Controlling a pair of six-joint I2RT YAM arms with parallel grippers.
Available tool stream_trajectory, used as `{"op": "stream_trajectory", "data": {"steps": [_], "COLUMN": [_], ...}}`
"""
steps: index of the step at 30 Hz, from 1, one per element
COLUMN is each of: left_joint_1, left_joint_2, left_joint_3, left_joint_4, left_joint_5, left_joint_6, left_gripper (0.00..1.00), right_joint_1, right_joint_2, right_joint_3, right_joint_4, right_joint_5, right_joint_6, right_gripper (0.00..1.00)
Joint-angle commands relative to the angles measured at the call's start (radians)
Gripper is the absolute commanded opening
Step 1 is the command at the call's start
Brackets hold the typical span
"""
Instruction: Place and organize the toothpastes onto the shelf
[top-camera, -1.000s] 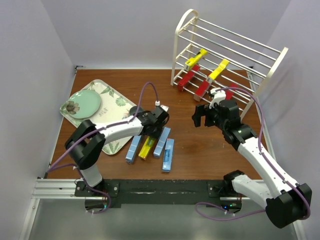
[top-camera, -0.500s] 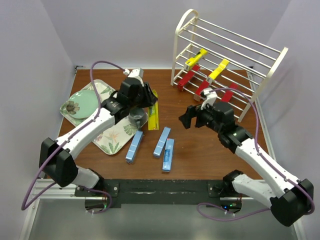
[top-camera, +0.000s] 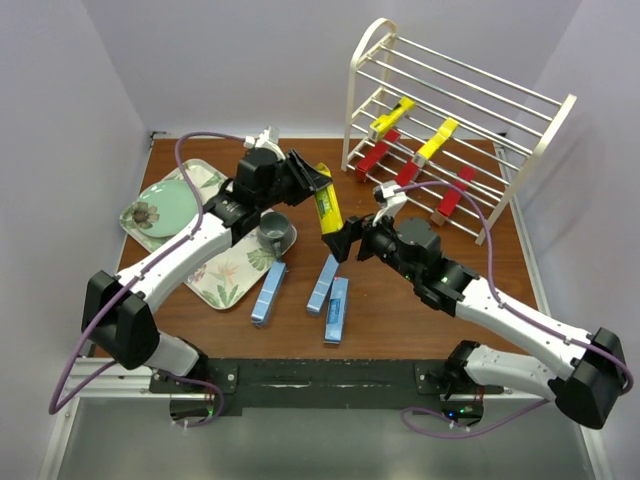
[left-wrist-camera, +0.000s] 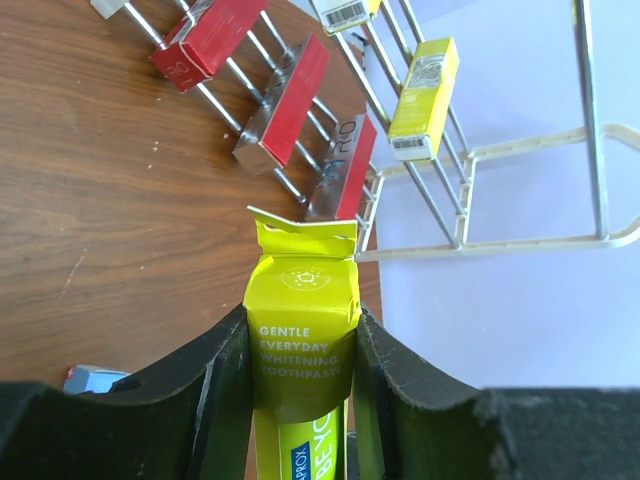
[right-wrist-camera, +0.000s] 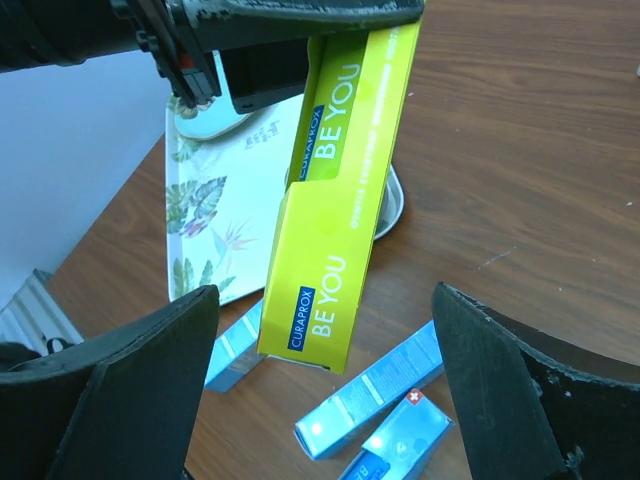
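- Where the left gripper (left-wrist-camera: 302, 345) clamps the yellow toothpaste box (left-wrist-camera: 300, 330), its black fingers (left-wrist-camera: 225, 370) cover the box's two narrow sides, and the bottom of the left wrist view cuts off the box's near end.
- The box hangs in the air above the table (top-camera: 420, 300), tilted, and its far end flap stands open.
- The right gripper (right-wrist-camera: 322, 300) is spread wide. Its jaws flank the box's free end with a gap on each side.
- The grey mug (top-camera: 272, 228) is mostly hidden behind the box in the right wrist view, and the leaf-patterned tray (top-camera: 215, 280) is partly under the left arm.
- The held box reads "GENTLE EVERYDAY WHITENING TOOTHPASTE" on one face and "CURAPROX BE YOU" on another.
- Three red boxes (top-camera: 405, 172) lie on the lowest tier of the shelf (top-camera: 460, 90), with two yellow boxes (top-camera: 437, 140) one tier above. Their barcodes show, but the print on the red ones is too foreshortened to read whole.
- Three light blue boxes (top-camera: 322, 284) lie on the table near the arm bases. Their labels are too small to read.
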Motion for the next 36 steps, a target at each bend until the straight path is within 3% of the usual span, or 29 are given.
{"op": "stream_trajectory", "data": {"steps": [1, 5, 12, 14, 18, 21, 22, 26, 29, 32, 36], "left_joint_1": [0.008, 0.008, 0.009, 0.008, 0.008, 0.009, 0.009, 0.008, 0.009, 0.008, 0.008], "left_joint_2": [-0.004, -0.001, -0.004, -0.007, -0.025, -0.042, -0.048, -0.096, -0.157, -0.24, -0.387], "left_joint_3": [0.001, -0.01, -0.032, -0.047, -0.07, -0.075, -0.07, -0.062, -0.065, -0.101, -0.224], "left_joint_4": [0.089, 0.138, 0.183, 0.186, 0.196, 0.158, 0.143, 0.046, -0.021, -0.077, -0.129], "left_joint_5": [0.018, 0.026, 0.039, 0.042, 0.039, 0.003, -0.037, -0.169, -0.298, -0.448, -0.634], "left_joint_6": [-0.082, -0.103, -0.113, -0.108, -0.09, -0.029, 0.017, 0.171, 0.315, 0.448, 0.565], "left_gripper": [0.38, 0.38, 0.4, 0.41, 0.54, 0.72, 0.81, 0.97, 1.0, 1.0, 1.0], "right_joint_1": [0.026, 0.046, 0.067, 0.069, 0.067, 0.069, 0.067, 0.069, 0.069, 0.067, 0.051], "right_joint_2": [0.017, 0.028, 0.028, 0.025, 0.022, 0.016, 0.014, -0.001, -0.004, 0.019, 0.075], "right_joint_3": [0.015, 0.02, 0.026, 0.033, 0.046, 0.058, 0.064, 0.093, 0.144, 0.226, 0.357], "right_joint_4": [0.071, 0.064, 0.064, 0.052, 0.028, -0.012, -0.028, -0.171, -0.282, -0.51, -0.759], "right_joint_5": [0.102, 0.156, 0.187, 0.188, 0.182, 0.184, 0.187, 0.255, 0.324, 0.412, 0.53], "right_joint_6": [0.043, 0.05, 0.038, 0.027, 0.009, -0.003, -0.008, -0.023, -0.023, 0.0, 0.061], "right_gripper": [0.88, 0.8, 0.49, 0.44, 0.28, 0.2, 0.19, 0.17, 0.17, 0.16, 0.16]}}
